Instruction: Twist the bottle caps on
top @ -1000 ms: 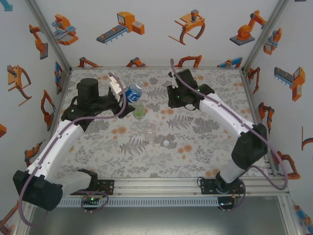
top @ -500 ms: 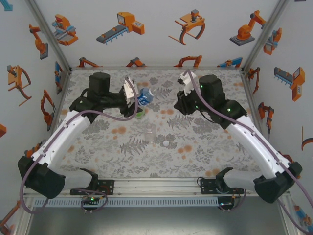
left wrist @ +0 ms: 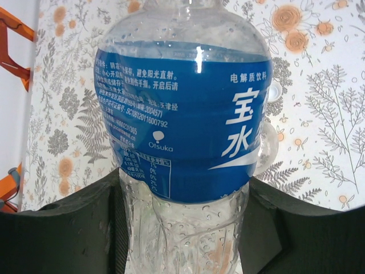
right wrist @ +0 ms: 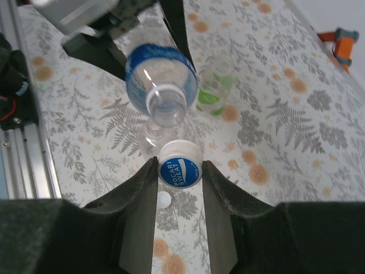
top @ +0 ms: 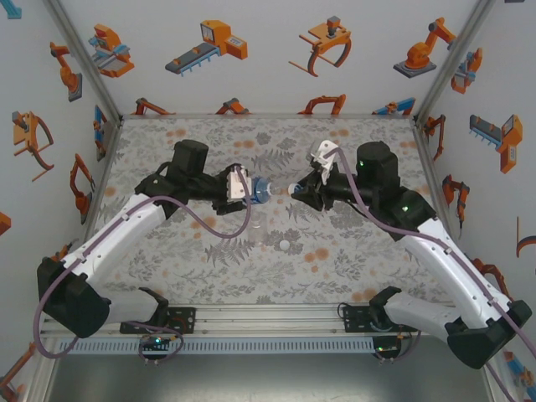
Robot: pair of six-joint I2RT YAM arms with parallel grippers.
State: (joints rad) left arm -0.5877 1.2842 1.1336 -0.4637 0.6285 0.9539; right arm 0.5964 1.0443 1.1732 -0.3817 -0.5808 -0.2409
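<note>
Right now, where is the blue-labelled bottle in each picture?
Top external: blue-labelled bottle at centre, lying sideways.
Left wrist: bottle large, dead centre.
Right wrist: bottle upper middle, open mouth towards camera.
Shared landmark: loose white cap.

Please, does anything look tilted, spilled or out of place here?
The blue-label bottle lies sideways in the left hand, open mouth facing the blue cap in the right hand; that looks intended. One white cap lies loose on the table. I see no spill.

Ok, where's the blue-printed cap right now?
The cap is pinched in the right gripper, mid-table in the top view, right of the open blue-label bottle.
</note>
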